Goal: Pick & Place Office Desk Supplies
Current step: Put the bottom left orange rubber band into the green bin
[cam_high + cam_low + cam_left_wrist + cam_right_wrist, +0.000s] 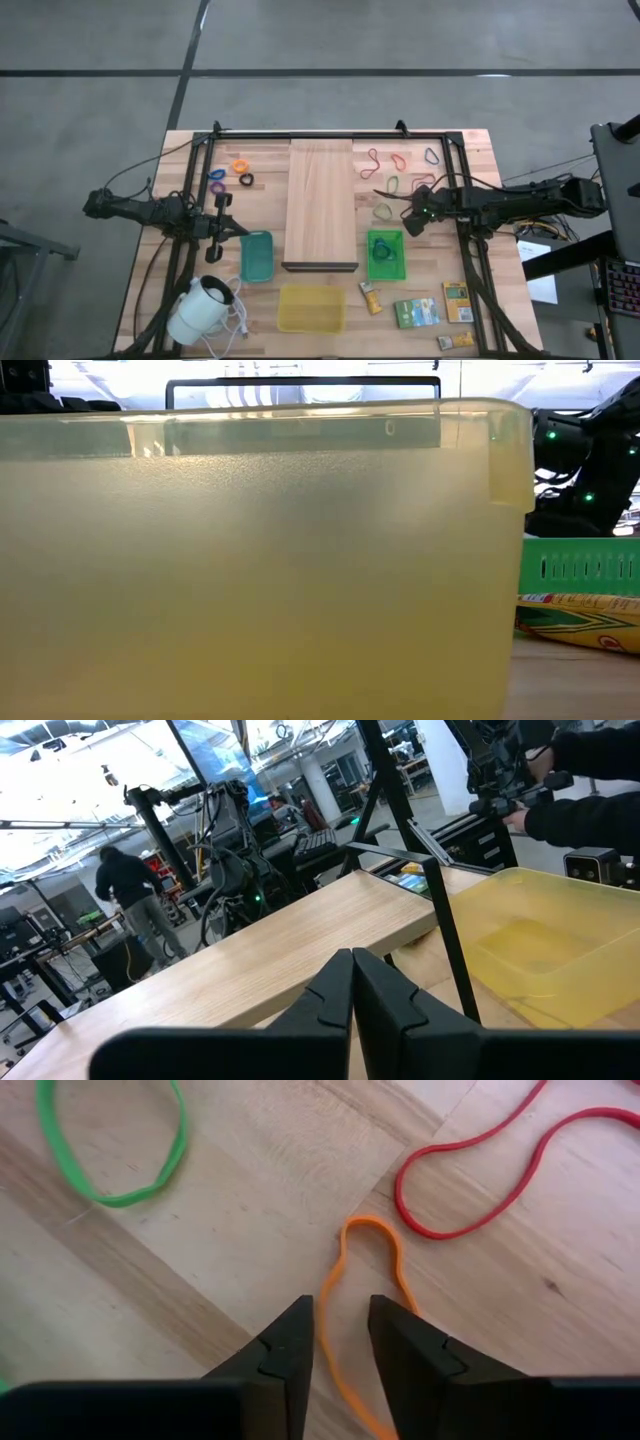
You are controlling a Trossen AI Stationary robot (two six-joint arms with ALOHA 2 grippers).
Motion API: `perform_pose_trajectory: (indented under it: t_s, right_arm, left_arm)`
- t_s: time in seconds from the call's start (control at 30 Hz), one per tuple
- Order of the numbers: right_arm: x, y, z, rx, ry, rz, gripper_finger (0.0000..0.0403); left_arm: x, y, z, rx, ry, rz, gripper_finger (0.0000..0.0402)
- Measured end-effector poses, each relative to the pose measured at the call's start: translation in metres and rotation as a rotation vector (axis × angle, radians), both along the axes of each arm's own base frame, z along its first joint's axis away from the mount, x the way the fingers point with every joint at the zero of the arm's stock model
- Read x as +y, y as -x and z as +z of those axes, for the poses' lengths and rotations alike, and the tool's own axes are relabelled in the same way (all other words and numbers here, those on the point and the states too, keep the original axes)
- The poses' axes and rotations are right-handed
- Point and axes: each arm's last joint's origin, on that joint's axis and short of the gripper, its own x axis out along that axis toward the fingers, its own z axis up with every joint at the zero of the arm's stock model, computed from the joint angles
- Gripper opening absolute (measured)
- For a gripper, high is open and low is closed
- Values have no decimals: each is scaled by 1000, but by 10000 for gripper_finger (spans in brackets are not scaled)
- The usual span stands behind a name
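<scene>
Band: an orange rubber band [370, 1285] is seen flat on the counter [250, 1210], one strand between the fingers.
Right gripper [340, 1342]: partly open, straddling it, nothing clamped.
Left gripper [352, 982]: closed, empty, parked.
Risk: thin strand may be missed, slipping flat under the fingertips.

High view: mounted overhead, facing straight down, far enough to take in the whole table [150, 290] and surrounding floor.

Low view: at table-top height, facing level across; a yellow bin [260, 560] fills nearly the entire frame at very close range (the same bin sits at 6 o'clock on the table in the high view).

Left wrist view: low over the wooden board [250, 955], looking level toward the room beyond; it shares the yellow bin with both previous views.

Right wrist view: steeply down, very close above an orange rubber band [365, 1280].
</scene>
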Motion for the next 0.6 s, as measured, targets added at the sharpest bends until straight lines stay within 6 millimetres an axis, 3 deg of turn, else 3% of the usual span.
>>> perform_pose_trajectory:
  t_s: [0.33,0.6]
  right_arm:
    - [-1,-6,7,-19,-2,24,16]
    - [-1,-9,10,-39,-8,40,8]
  left_arm:
    - [0,0,0,0,0,0,12]
    - [0,0,0,0,0,0,12]
